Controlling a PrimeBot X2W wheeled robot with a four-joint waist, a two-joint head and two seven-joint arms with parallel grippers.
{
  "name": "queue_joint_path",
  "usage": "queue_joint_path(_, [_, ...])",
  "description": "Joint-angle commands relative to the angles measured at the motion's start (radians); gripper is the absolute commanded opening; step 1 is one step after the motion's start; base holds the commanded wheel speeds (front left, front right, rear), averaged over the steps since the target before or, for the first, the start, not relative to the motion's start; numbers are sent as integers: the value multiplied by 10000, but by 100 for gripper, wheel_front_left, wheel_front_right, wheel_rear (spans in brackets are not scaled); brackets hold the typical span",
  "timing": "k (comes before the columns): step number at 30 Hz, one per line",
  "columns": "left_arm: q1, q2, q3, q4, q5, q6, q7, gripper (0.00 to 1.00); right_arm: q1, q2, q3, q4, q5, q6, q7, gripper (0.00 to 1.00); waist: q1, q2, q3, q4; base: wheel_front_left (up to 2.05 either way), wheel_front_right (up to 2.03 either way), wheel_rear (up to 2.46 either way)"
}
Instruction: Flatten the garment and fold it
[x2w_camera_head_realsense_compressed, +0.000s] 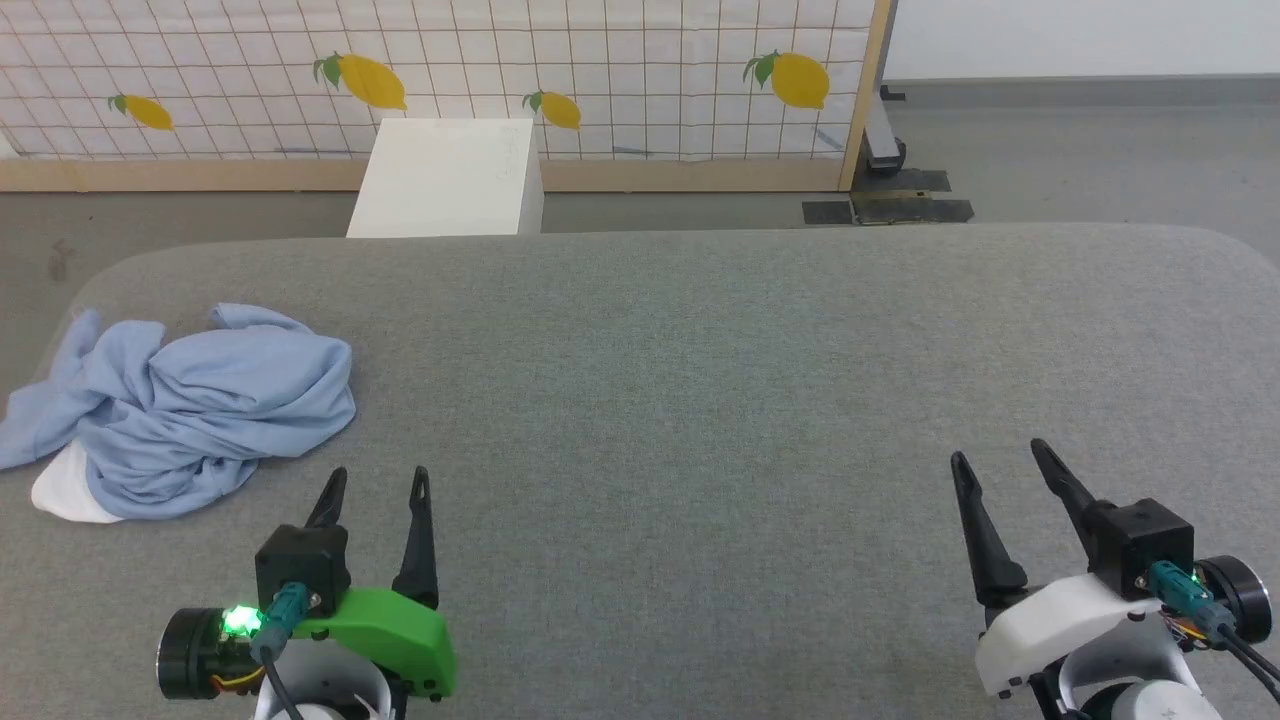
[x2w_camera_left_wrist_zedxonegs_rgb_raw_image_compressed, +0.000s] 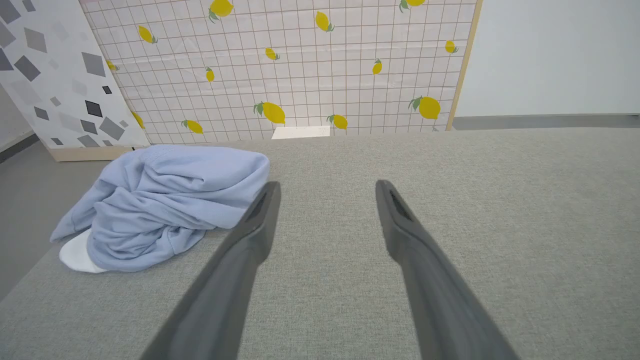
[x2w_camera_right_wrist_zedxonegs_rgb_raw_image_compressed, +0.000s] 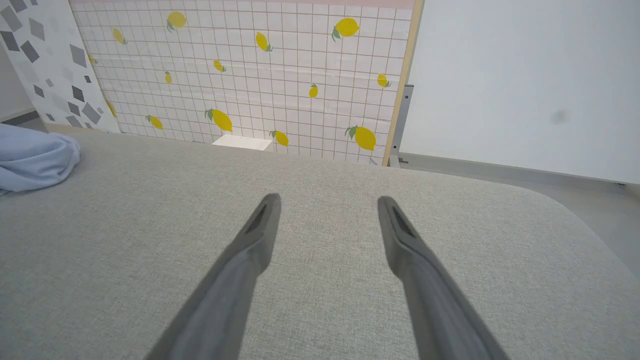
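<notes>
Left hand (x2w_camera_head_realsense_compressed: 380, 472) and right hand (x2w_camera_head_realsense_compressed: 998, 450) hover well above the near side of the grey fabric-covered counter (x2w_camera_head_realsense_compressed: 700, 380), well apart. Their dark fingers point away from the robot, jaws spread wide and empty. The light blue knit garment (x2w_camera_head_realsense_compressed: 200, 400) lies crumpled by the counter's left edge, just ahead-left of the left hand. Its heap stretches left to right, with white lining at its near-left corner.
</notes>
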Motion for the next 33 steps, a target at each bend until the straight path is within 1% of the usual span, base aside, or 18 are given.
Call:
queue_joint_path(1, [88,-5,-19,-3,-72,19,-106,100,45,1,-68,46,103,-1,-111,100,0,0,-4,2,0,0,0])
queue_joint_path(17, [253,-12,-96,2,-327,40,-434,100,160,3,-305,124,162,-4,-440,100,0,0,-52,180,0,0,0])
queue_joint_path(25, [339,-16,-93,7,-444,48,-598,100,220,4,-343,179,189,-5,-605,100,0,0,-72,517,0,0,0])
queue_joint_path(33, [403,-20,-79,19,-570,53,-762,100,237,5,-298,381,259,-6,-770,100,0,0,-66,1030,0,0,0])
